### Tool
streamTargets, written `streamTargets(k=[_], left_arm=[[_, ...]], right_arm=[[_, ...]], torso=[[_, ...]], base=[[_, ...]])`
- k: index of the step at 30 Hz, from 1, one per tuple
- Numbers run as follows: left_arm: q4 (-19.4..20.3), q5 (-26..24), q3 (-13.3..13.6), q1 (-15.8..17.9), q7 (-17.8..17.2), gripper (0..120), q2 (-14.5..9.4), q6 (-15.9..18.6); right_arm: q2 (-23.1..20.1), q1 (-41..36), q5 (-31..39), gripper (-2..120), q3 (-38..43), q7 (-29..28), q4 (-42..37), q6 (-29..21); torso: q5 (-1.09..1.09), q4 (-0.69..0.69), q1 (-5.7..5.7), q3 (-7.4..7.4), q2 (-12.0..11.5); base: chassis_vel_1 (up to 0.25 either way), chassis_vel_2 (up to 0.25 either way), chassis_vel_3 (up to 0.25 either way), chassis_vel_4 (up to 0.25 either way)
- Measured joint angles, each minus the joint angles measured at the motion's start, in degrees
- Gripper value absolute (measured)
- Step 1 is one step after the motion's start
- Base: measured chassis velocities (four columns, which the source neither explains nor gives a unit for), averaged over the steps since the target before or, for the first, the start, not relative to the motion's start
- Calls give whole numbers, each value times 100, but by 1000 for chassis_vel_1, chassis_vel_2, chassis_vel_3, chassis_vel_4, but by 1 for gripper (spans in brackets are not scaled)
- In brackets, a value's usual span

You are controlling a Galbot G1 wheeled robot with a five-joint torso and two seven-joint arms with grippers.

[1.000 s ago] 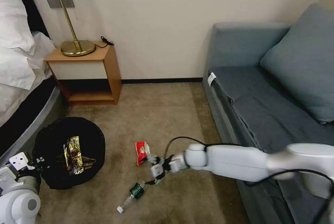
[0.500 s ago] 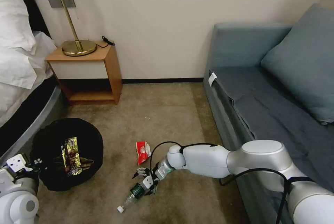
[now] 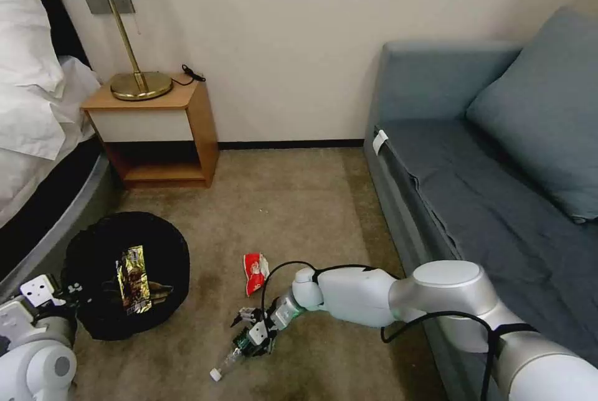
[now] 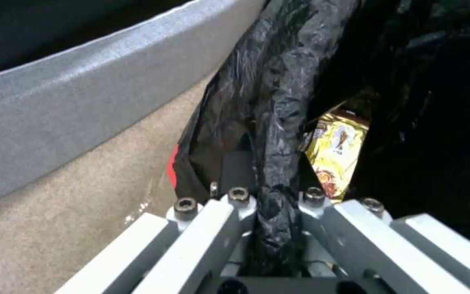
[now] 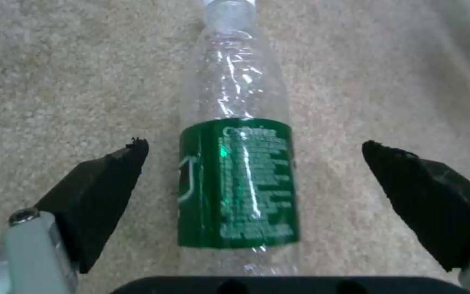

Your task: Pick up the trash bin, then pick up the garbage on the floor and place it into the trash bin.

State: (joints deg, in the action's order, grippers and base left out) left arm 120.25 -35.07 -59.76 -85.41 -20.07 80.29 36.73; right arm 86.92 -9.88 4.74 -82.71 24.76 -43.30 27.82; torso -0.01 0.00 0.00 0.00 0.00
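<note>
1. The sofa (image 3: 473,158) runs along the right of the room, and the bed (image 3: 37,158) along the left, with a nightstand (image 3: 156,133) and lamp (image 3: 115,21) by the wall between them.
2. The bin (image 3: 165,251) hangs from the left gripper beside the bed, its black bag (image 4: 278,122) crinkled over the rim.
3. The right arm reaches low across the carpet from the sofa side toward the middle of the floor.
4. The left gripper (image 4: 273,212) is at the near rim of the bin, its fingers (image 4: 208,228) pinched tight on a fold of the bag.
5. The right gripper (image 5: 254,204) is spread wide just over the bottle (image 5: 238,179), one black pad (image 5: 99,192) on each side of the green label, each with a clear gap to the plastic, so it holds nothing.
6. A gold wrapper (image 3: 132,279) lies inside the bin.
7. The bottle lies on its side on the carpet, cap pointing away from the gripper.
8. A red packet (image 3: 254,271) lies on the carpet near the bottle, on its far side and apart from the gripper.
</note>
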Motion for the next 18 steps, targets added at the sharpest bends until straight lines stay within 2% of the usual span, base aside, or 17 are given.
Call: streamTargets(k=[7, 10, 14, 17, 18], left_arm=[[5, 21, -2, -31, 3, 2, 23, -20], [21, 28, 3, -45, 5, 2, 31, -30], [22, 40, 14, -49, 5, 2, 32, -37], [21, 60, 49, -48, 8, 2, 35, -42], [21, 60, 49, -48, 8, 2, 35, -42]], right_arm=[[170, -121, 2, 93, -30, -1, 292, 80], [257, -186, -19, 80, -21, 12, 519, 160], [271, -225, -54, 74, 17, 31, 634, 186], [247, -270, -103, 58, 90, 76, 742, 214], [247, -270, -103, 58, 90, 76, 742, 214]], torso=[[0, 0, 0, 0, 0], [1, 0, 0, 0, 0], [0, 0, 0, 0, 0], [0, 0, 0, 0, 0], [0, 0, 0, 0, 0]], base=[[0, 0, 0, 0], [0, 0, 0, 0], [0, 0, 0, 0], [0, 0, 0, 0], [0, 0, 0, 0]])
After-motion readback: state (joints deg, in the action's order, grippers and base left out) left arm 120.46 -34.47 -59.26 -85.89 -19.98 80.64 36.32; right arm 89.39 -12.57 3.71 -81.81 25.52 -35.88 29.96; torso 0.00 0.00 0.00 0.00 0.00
